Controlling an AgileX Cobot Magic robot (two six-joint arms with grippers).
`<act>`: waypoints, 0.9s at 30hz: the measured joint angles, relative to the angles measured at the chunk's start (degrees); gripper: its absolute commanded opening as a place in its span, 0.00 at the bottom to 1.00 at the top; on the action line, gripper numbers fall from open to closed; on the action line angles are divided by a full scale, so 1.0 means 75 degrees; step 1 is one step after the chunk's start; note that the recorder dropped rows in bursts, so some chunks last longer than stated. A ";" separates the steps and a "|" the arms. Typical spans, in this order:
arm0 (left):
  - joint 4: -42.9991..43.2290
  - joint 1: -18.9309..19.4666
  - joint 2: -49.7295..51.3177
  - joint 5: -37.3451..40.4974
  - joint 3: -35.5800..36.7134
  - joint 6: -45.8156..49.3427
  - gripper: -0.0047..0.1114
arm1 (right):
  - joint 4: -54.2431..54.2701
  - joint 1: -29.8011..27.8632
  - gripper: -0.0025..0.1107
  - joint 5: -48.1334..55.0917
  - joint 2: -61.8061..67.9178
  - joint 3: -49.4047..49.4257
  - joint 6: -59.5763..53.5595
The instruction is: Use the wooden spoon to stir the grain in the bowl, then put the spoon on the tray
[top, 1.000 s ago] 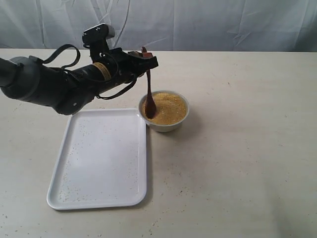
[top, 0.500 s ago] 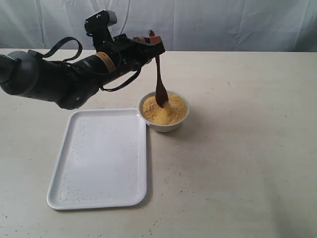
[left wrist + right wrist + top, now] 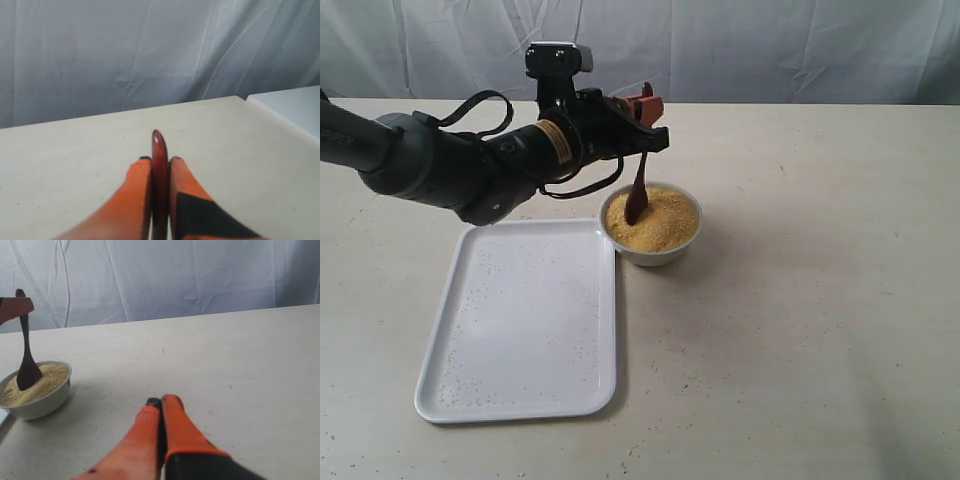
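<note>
1. Plainly, the job is in its stirring part. The left gripper [image 3: 650, 125] has its fingers [image 3: 137, 172] clamped on the upper handle of the wooden spoon [image 3: 638, 185]. The spoon's oval end is sunk into the grain [image 3: 665, 222] in the bowl [image 3: 665, 256].
2. Whether the grain has been stirred enough cannot be read from one look. Its surface is heaped and uneven, which I take as a sign of some working.
3. Left to do, as I judge it: finish the stir, lift the spoon clear, carry it across to the tray [image 3: 520, 320] and lay it down. The tray holds only scattered specks of grain, and no spoon.
4. The spoon stands nearly upright, its long axis close to vertical. The handle end points up and pokes out above the fingers. The oval end points down into the grain, at the side of the bowl nearer the tray. In the exterior view the handle top leans slightly to the right, away from the tray.
5. The bowl sits on the worktop [image 3: 800, 330] just beside the tray's far right corner. Whether they touch I cannot tell.
6. The right gripper [image 3: 161, 402] is over bare worktop, well apart from the bowl. Its fingers are pressed together with nothing between them.
</note>
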 measured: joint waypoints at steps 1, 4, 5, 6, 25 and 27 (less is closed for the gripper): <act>0.0087 0.0000 0.0000 0.0018 -0.0003 -0.0085 0.04 | 0.0000 0.0000 0.02 0.0000 0.0000 0.0000 0.0000; 0.0453 0.0000 0.0000 -0.0037 -0.0017 -0.0430 0.04 | 0.0000 0.0000 0.02 0.0000 0.0000 0.0000 0.0000; 0.0604 0.0000 0.0000 -0.0126 -0.0017 -0.0572 0.04 | 0.0000 0.0000 0.02 0.0000 0.0000 0.0000 0.0000; 0.0723 0.0000 0.0000 -0.0219 -0.0017 -0.0694 0.04 | 0.0000 0.0000 0.02 0.0000 0.0000 0.0000 0.0000; 0.0286 0.0189 -0.0080 0.0251 -0.0020 0.0092 0.04 | 0.0000 0.0000 0.02 0.0000 0.0000 0.0000 0.0000; 0.0557 0.0189 -0.0056 0.0306 -0.0020 -0.0435 0.04 | 0.0000 0.0000 0.02 0.0000 0.0000 0.0000 0.0000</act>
